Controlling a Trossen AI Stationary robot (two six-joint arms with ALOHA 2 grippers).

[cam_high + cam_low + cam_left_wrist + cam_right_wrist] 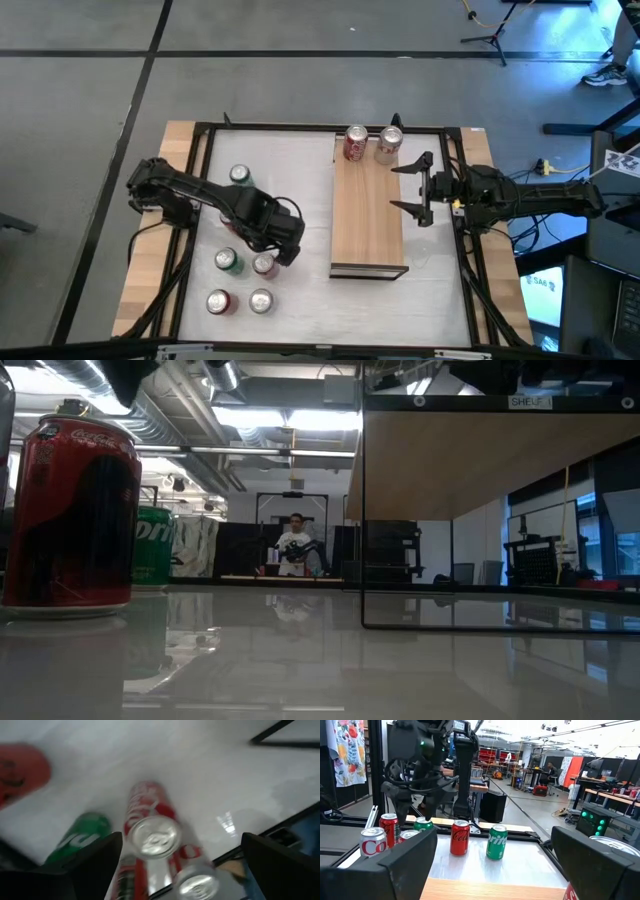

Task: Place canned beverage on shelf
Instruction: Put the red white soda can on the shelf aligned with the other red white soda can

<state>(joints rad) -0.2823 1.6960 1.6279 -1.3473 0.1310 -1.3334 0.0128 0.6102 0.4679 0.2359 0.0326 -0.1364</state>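
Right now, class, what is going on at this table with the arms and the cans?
The left tool hangs open over a red can among the loose cans on the white table, seemingly about to pick it; nothing is gripped yet. Two cans, a red one and a pale one, already stand at the far end of the wooden shelf. The right tool waits open at the shelf's right edge, holding nothing.
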